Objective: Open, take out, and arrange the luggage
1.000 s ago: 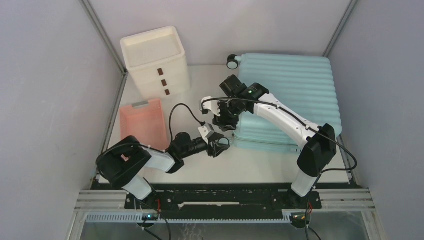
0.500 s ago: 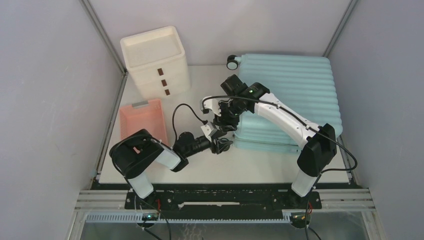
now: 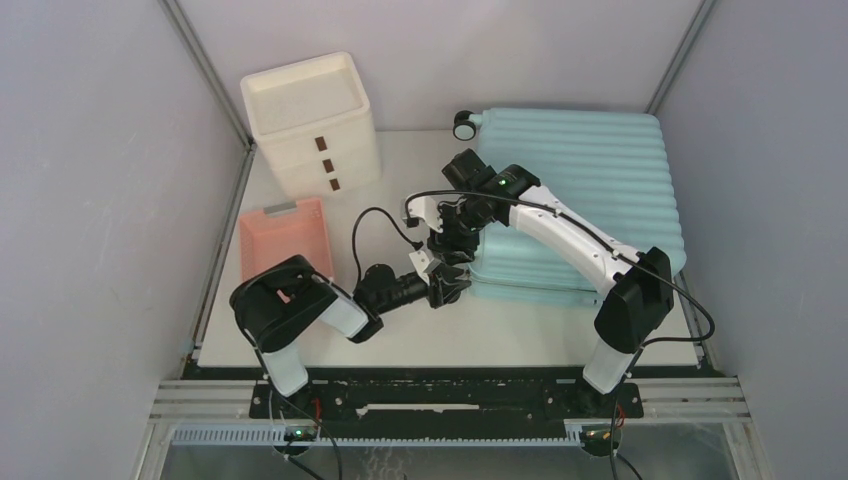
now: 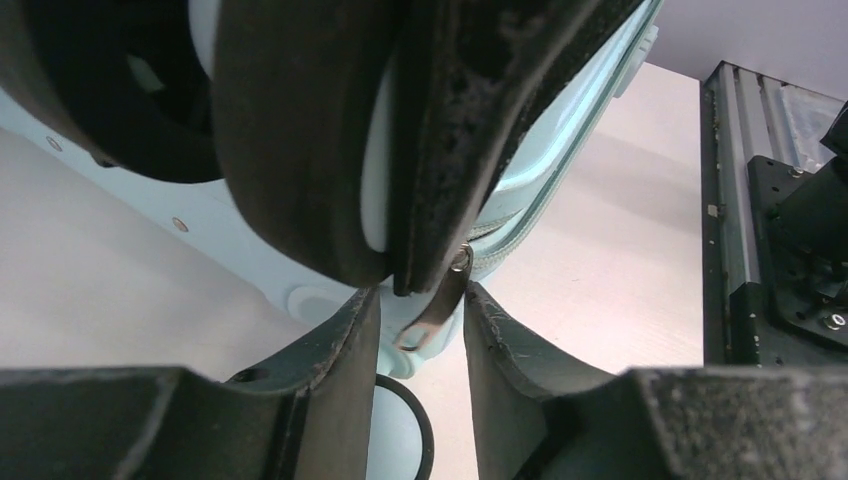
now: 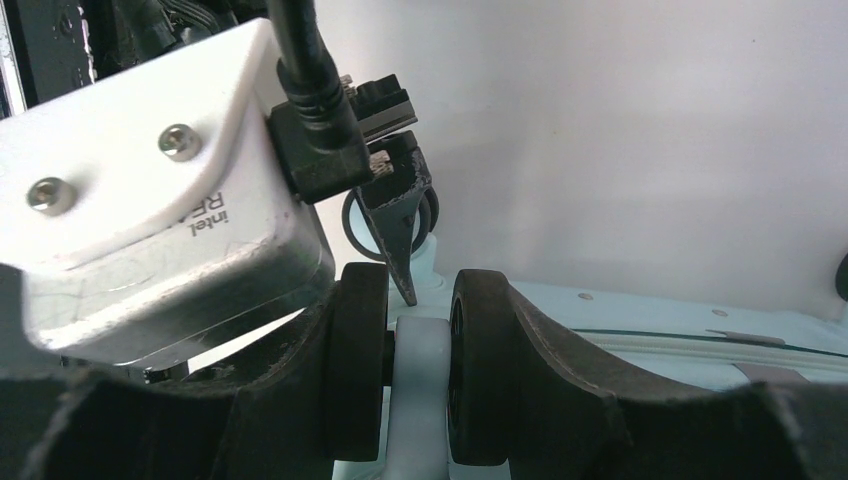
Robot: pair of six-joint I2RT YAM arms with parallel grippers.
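**A:** Two pincers at one corner, is that right? And where is the luggage (image 3: 590,190) itself?

**B:** It is lying flat and closed, ribbed shell up, on the right half of the desk (image 3: 400,335), with its back at the far edge. The far wheel (image 3: 465,123) sticks out at its far-left corner. Both pincers meet at its near-left corner, about midway across the desk.

**A:** What has the right gripper (image 3: 452,250) got?

**B:** It reaches over the shell from the right and is clamped on the corner wheel (image 4: 300,150), with a finger on each side. In its own camera the pale wheel fork (image 5: 420,390) sits in the gap between them.

**A:** And the left gripper (image 3: 452,287)?

**B:** It comes in low from the near-left and points at the same corner. Its jaws are parted and pinch nothing. The zipper pull (image 4: 432,315) hangs down between its fingers (image 4: 335,370). The tab's upper end is just beside one finger, and I cannot tell whether they touch.

**A:** Anything else on the desk?

**B:** A white three-drawer box (image 3: 310,125) stands at the far-left corner. A pink basket (image 3: 287,245) lies along the left edge, just nearer than the box. Both are well apart from the luggage.
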